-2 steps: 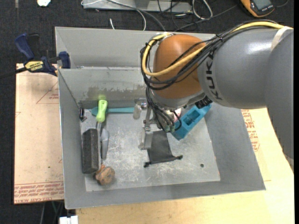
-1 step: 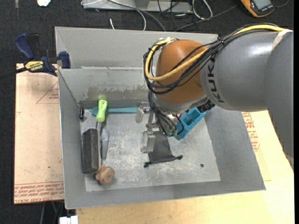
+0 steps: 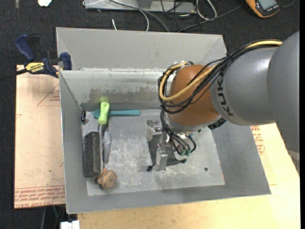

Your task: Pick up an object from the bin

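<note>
Five small things lie along the left side of the grey metal bin (image 3: 209, 175) in the camera view. A dark grey oblong block (image 3: 92, 154) lies lengthwise by the left wall. A brown roundish lump (image 3: 107, 179) sits just beside its near end. A slim pale grey-blue piece (image 3: 106, 144) lies alongside the block on its right. A teal stick and a separate green-handled tool lie near the back wall, just above the other three.

The arm reaches in from the right, and its orange cover and cables hang over the middle of the bin. The gripper (image 3: 159, 165) is low over the scuffed bare floor at the centre, close to or touching it. It is well apart from all five things. Whether it is released or clenched I cannot tell. Nothing from the bin can be made out in its hold.

The task looks to be in its early part. No object is lifted and all five rest on the floor. Closing on one thing and raising it clear of the bin are both still to do.
</note>
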{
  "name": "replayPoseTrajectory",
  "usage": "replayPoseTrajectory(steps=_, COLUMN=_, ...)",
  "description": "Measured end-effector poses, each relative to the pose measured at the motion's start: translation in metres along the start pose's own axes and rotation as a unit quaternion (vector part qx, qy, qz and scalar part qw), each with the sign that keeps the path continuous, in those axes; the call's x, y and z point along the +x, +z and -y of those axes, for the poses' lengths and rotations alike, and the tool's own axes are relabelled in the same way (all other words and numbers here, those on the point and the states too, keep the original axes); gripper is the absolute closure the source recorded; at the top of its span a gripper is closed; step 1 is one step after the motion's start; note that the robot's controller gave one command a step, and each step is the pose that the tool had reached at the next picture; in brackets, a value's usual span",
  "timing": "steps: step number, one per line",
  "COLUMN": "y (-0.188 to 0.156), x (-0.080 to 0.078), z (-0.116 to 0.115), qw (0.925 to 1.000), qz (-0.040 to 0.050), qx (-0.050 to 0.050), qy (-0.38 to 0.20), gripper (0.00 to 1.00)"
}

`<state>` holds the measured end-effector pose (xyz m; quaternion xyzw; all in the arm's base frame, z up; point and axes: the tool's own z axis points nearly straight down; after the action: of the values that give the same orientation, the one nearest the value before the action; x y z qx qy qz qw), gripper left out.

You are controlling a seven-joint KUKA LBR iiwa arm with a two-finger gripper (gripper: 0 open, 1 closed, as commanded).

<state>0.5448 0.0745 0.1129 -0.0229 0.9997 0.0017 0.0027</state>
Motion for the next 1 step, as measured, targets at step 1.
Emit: replayPoseTrajectory(steps=1, y=0.0335, x=-0.0099, z=0.0235, qw=0.9994, qz=0.0042, qx=-0.002, qy=-0.035, gripper=0.00)
